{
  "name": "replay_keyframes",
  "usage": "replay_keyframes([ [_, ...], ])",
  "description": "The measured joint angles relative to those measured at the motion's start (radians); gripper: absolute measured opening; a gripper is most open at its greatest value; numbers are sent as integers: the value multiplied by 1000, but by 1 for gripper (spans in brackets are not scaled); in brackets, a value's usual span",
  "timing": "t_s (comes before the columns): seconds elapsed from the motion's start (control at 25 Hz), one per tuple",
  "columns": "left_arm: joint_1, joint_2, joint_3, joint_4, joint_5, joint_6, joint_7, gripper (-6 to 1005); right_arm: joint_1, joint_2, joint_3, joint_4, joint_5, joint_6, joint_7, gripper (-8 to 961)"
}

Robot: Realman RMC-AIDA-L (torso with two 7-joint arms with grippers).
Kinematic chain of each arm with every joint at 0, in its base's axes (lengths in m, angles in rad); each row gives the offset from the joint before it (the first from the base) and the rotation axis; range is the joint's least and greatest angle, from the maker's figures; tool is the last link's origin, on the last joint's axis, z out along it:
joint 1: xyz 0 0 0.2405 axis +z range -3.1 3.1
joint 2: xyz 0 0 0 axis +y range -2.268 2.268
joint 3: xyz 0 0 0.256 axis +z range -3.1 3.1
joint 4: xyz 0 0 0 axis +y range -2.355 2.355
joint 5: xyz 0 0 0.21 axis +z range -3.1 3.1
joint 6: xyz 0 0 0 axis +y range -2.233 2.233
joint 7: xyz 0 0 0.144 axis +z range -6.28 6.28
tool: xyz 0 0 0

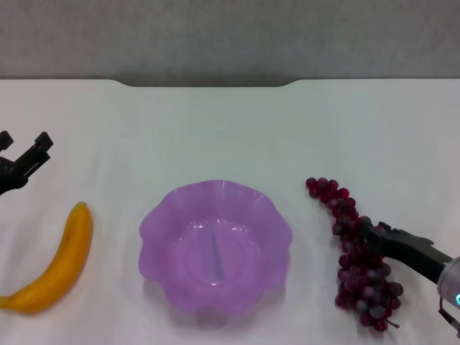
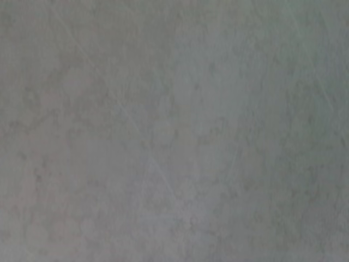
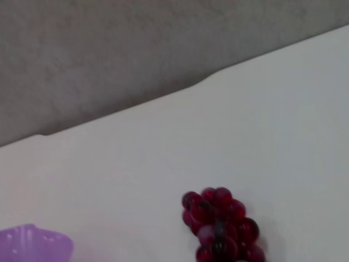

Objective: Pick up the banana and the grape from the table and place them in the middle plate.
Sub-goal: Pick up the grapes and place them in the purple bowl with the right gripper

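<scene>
1. In your head view, a white counter [image 1: 215, 129] fills most of the frame, with a dark notched far edge along the top.
2. The purple dish [image 1: 158, 230] with a wavy rim sits at lower centre of the frame, holding nothing.
3. The banana [image 1: 61, 266] lies on the counter at lower left, well apart from the dish, its tip pointing up the frame.
4. The grapes [image 1: 345, 215] lie in a long bunch at lower right, near the dish but not touching it.
5. Your right hand [image 1: 374, 231] reaches in from the lower right corner, and its dark finger lies across the middle of the bunch. You cannot tell whether it is spread or pinching the grapes.
6. Your left hand [image 1: 25, 154] hangs at the left edge, above the banana and apart from it, with its two fingers spread.
7. In your right wrist view, the top end of the grapes [image 3: 221, 226] shows at bottom centre, and an edge of the dish [image 3: 35, 243] shows at bottom left.
</scene>
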Motion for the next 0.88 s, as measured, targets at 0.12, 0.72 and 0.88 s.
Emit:
replay_keyframes([
  [0.12,0,0,0,0,-1,0,0,876,0,-2,0,4,0,-43,1,381],
  [0.72,2,0,0,0,-5,1,1,876,32,-21,42,202,0,-421,120,300],
  [0.88,3,0,0,0,-12,1,3,876,48,-31,62,245,-1,-513,141,272],
])
